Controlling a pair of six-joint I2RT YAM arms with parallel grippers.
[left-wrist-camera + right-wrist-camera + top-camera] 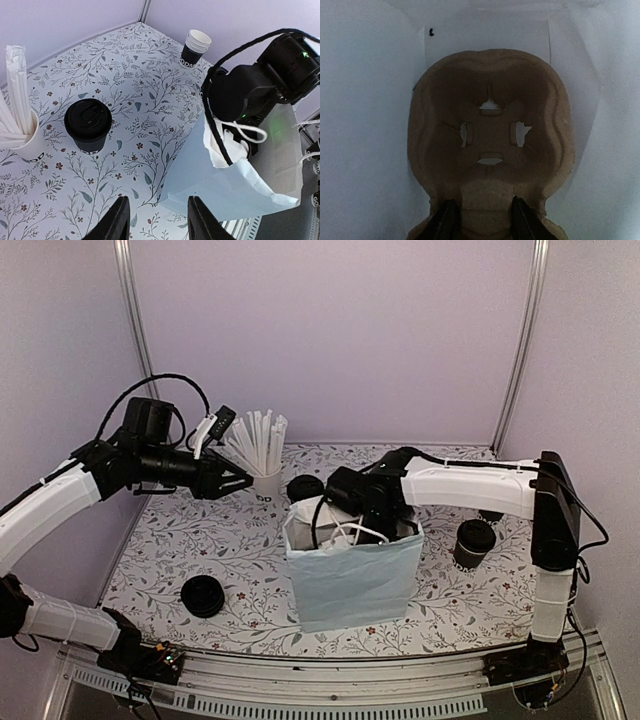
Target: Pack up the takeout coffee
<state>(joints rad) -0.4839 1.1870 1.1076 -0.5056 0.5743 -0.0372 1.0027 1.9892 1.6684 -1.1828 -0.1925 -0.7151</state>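
Observation:
The takeout coffee (pixel 88 125), a black cup with a black lid, stands upright on the floral table; in the top view (pixel 304 487) it is just behind the bag. My left gripper (pixel 160 220) is open and empty, hovering above the table near the bag's corner, apart from the cup; it also shows in the top view (pixel 236 483). The light blue paper bag (pixel 355 575) stands open. My right gripper (pixel 485 220) is down inside the bag, its fingers opening around the middle ridge of a brown pulp cup carrier (pixel 490 100) that lies on the bag's bottom.
A white cup of wrapped straws (pixel 262 455) stands at the back. A stack of unlidded black cups (pixel 473 542) is right of the bag. A low pile of black lids (pixel 203 596) lies front left. Walls close in the table.

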